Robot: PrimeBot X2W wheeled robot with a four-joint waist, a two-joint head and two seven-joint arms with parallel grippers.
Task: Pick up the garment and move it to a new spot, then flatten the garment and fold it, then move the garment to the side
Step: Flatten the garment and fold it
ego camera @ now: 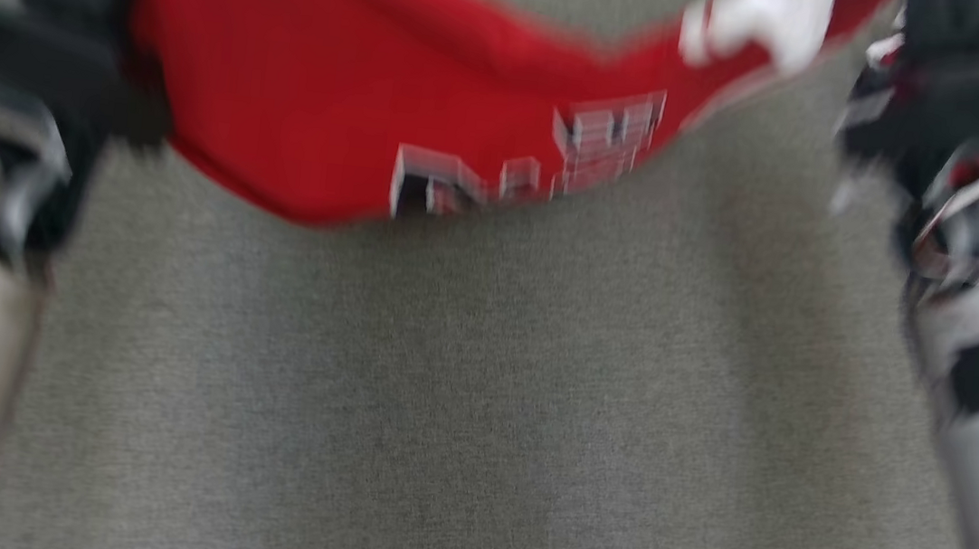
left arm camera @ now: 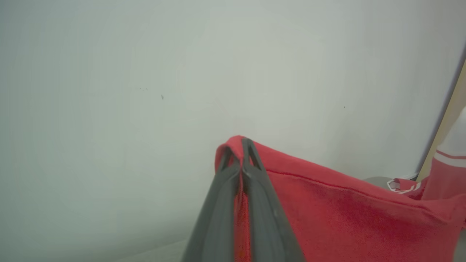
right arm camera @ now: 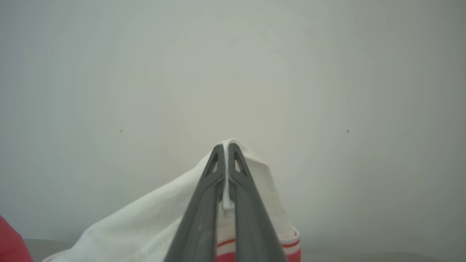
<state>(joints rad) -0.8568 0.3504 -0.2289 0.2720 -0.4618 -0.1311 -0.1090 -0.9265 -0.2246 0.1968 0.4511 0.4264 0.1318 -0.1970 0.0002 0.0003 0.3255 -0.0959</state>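
The left claw [left arm camera: 238, 156] is clamping the red jersey [ego camera: 338, 68] at lower centre of its wrist view; the right claw [right arm camera: 225, 153] is gripping the white sleeve [right arm camera: 153, 222].

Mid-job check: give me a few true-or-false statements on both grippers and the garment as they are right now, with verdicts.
1. The left gripper is shut on a red edge of the garment. True.
2. The right gripper is open and holds nothing. False: it is shut on a white part of the garment.
3. The garment lies folded on the grey surface. False: it is held up between the two grippers and sags in the middle.
4. The garment bears pale lettering on its red cloth. True, though the head view is too blurred to read it.
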